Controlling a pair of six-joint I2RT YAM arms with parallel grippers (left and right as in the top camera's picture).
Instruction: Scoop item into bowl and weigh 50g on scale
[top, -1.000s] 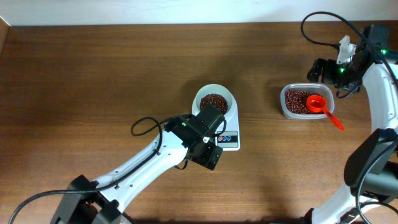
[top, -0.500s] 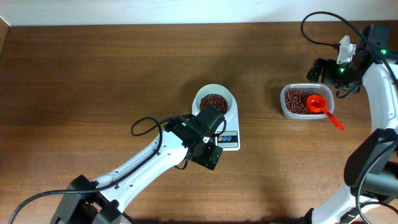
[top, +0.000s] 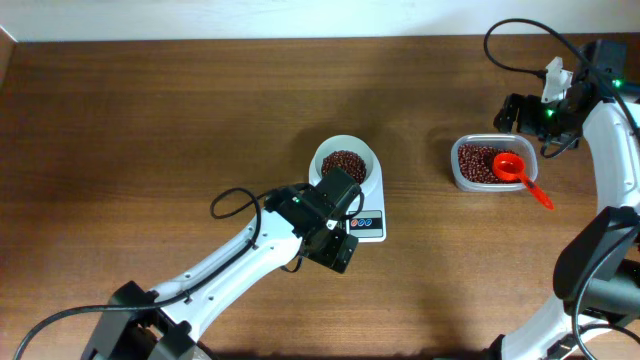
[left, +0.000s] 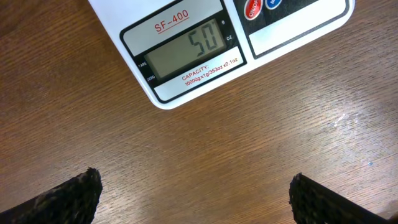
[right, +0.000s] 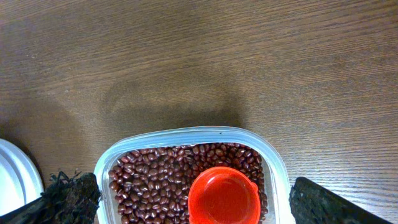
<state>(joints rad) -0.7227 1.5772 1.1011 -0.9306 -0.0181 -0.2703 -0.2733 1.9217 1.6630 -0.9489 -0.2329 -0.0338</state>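
Your left gripper (left: 199, 196) and right gripper (right: 202, 199) hang spread, empty. Ahead of the left, the scale (left: 186, 43) reads 50; weighing looks done, so add nothing.

A brown wooden table (top: 150, 120) with visible grain is shown from above, filling nearly the whole view. A pale strip (top: 250, 18) is seen along its far edge. On the right side of the table, a clear rectangular plastic tub (top: 455, 165) with rounded corners is set. A red scoop (top: 510, 167) is laid in the tub's right half, cup upward and empty, its handle extended past the near right corner.
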